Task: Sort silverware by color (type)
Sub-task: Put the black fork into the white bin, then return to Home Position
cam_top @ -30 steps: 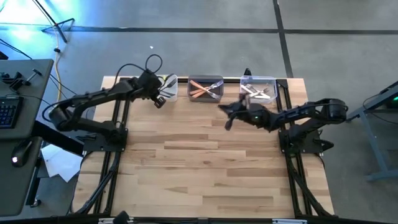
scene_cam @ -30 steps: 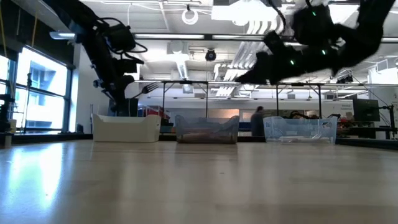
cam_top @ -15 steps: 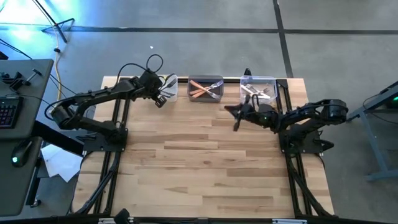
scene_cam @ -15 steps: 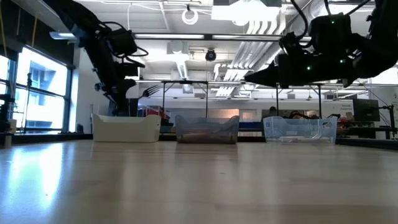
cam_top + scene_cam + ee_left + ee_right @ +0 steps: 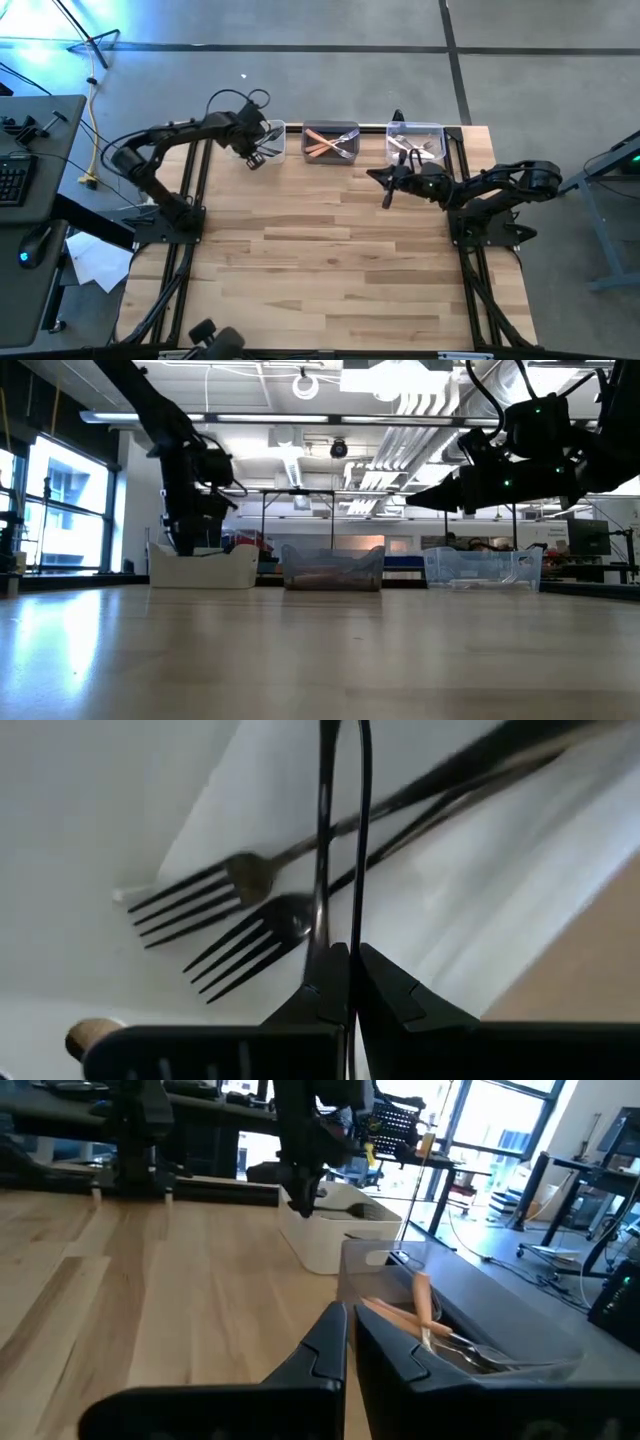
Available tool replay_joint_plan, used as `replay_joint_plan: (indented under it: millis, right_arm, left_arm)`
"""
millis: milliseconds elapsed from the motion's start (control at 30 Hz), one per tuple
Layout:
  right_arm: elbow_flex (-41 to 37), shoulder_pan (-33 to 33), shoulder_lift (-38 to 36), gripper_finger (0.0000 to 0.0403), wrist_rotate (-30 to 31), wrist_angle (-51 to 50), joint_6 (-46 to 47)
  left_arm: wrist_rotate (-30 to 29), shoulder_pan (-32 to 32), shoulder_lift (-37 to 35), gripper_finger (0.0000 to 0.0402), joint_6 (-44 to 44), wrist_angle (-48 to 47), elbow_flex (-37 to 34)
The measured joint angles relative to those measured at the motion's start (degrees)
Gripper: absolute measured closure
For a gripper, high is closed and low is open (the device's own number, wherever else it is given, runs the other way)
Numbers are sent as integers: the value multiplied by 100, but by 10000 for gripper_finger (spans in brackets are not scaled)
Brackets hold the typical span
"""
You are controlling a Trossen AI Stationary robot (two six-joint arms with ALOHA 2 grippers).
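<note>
Wooden plank table [image 5: 320, 260], three bins along far edge. Left gripper [image 5: 252, 152] in white bin [image 5: 268, 140], fingers pinched shut on black fork [image 5: 325, 840]; wrist view shows two black-handled forks [image 5: 230, 895] inside. Middle bin [image 5: 331, 142]: orange-handled forks [image 5: 322, 146]. Right gripper [image 5: 388, 190] empty, closed, near clear bin [image 5: 416, 143].

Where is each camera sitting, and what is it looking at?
High view: overhead, straight down on both arms.
Low view: table height, facing three bins and the room.
Left wrist view: past the left gripper, into the white bin holding black-handled forks.
Right wrist view: past the right gripper, across the table.
All but the left wrist view show the middle bin.
</note>
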Motion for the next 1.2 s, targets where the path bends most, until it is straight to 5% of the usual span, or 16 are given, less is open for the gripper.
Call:
replay_joint_plan:
  millis: [233,433,767,1000,1200]
  right_arm:
    - [0,0,0,396,-2,-10,-17]
    - [0,0,0,396,0,-16,115]
    - [0,2,-22,396,-2,-39,500]
    - [-386,2,-674,396,-2,-41,344]
    - [-876,28,-1566,402,0,-278,385]
  left_arm:
    - [-256,0,289,394,253,-139,106]
    - [-542,0,236,342,228,-217,106]
    - [-531,-30,-793,264,-62,-293,106]
    - [-382,-605,-2058,279,-772,-130,-211]
    - [391,-1655,-3144,333,-1260,1599,-1383]
